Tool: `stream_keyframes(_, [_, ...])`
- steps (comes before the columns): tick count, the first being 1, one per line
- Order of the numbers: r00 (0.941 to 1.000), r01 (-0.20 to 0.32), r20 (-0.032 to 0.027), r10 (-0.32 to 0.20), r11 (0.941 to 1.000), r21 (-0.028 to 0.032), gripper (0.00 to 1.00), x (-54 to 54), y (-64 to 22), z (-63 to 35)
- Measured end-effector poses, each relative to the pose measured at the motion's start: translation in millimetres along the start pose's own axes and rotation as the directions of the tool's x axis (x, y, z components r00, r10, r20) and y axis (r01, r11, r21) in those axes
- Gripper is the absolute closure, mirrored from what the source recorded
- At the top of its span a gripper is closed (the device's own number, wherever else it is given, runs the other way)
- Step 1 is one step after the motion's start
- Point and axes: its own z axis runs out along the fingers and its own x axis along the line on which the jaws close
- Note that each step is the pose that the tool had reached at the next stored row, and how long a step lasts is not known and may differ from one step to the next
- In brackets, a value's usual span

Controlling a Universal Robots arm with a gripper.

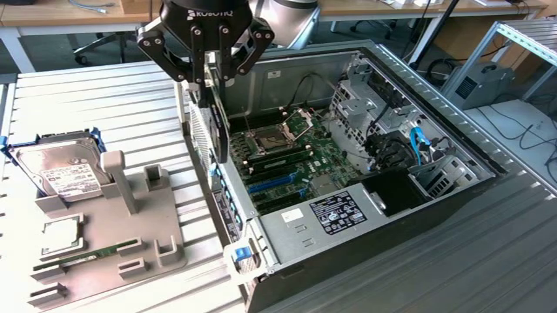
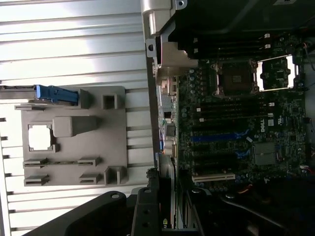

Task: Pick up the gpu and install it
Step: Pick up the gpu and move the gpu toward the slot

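Open computer case lies on the exterior view's right, grey holder on its left; pickup's done, the gpu hangs on edge over the case's near-left wall, above the motherboard; gripper pinched narrow on its top edge; seating in the blue slots not yet done.

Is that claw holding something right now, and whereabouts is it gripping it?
Yes: the claw holds the gpu by its top end, the card hanging down over the open computer case.
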Motion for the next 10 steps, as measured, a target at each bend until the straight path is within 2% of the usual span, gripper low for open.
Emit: stream_keyframes(10, [1.0000, 0.000, 0.0000, 0.000, 1.0000, 0.0001, 0.74, -6.2, 0.5, 0.2])
